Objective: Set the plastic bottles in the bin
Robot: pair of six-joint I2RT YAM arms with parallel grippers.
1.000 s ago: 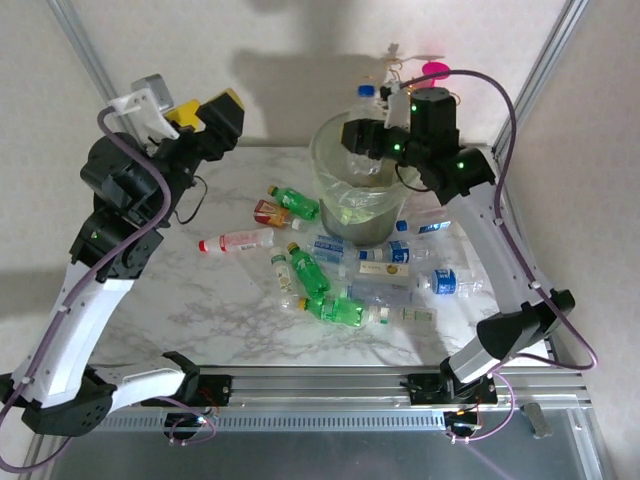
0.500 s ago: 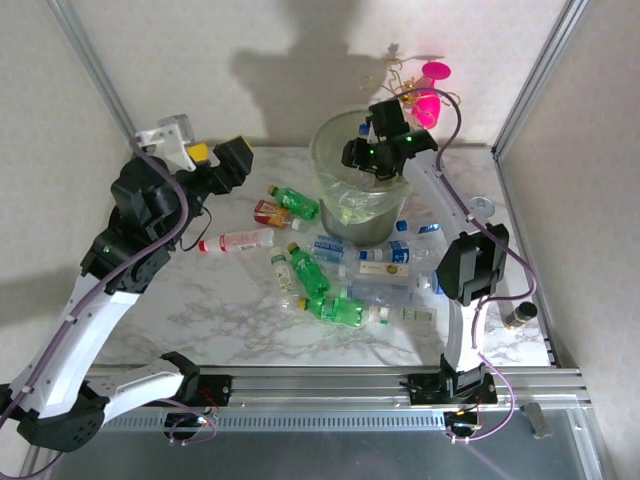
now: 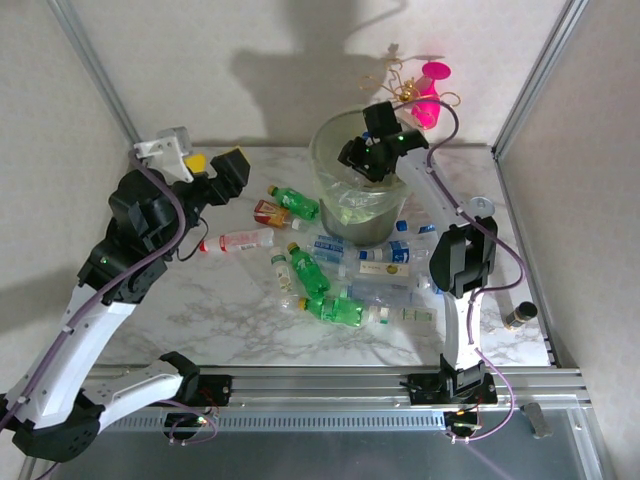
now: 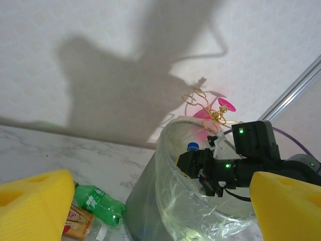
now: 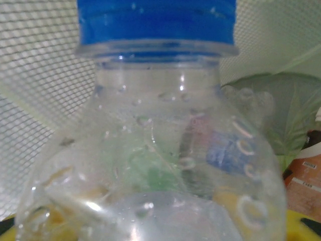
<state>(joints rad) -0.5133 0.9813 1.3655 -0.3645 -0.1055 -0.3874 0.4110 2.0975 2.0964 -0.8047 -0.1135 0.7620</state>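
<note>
The bin (image 3: 330, 185), a translucent bucket with a yellowish-green bag, stands at the back of the marble table. My right gripper (image 3: 363, 152) hangs over its rim, shut on a clear plastic bottle with a blue cap (image 5: 155, 20); the cap (image 4: 192, 146) pokes up beside the gripper (image 4: 210, 168). Behind the bottle (image 5: 150, 170) is the bin's mesh wall (image 5: 35, 90). My left gripper (image 3: 213, 166) is raised left of the bin, open and holding nothing, yellow fingers (image 4: 30, 211) wide apart. Several bottles lie in front of the bin: green (image 3: 296, 201), orange-brown (image 3: 268, 212), red-labelled (image 3: 236, 240), blue-labelled (image 3: 385, 255).
A pink-and-gold ornament (image 3: 425, 90) stands behind the bin, near the back wall. A small gold-topped can (image 3: 518, 318) stands at the right edge, by the frame post. The left and front-left parts of the table (image 3: 180, 300) are bare marble.
The right arm has folded down from a high arch, and its gripper has lowered the bottle into the bin's mouth. The left gripper has dropped.
</note>
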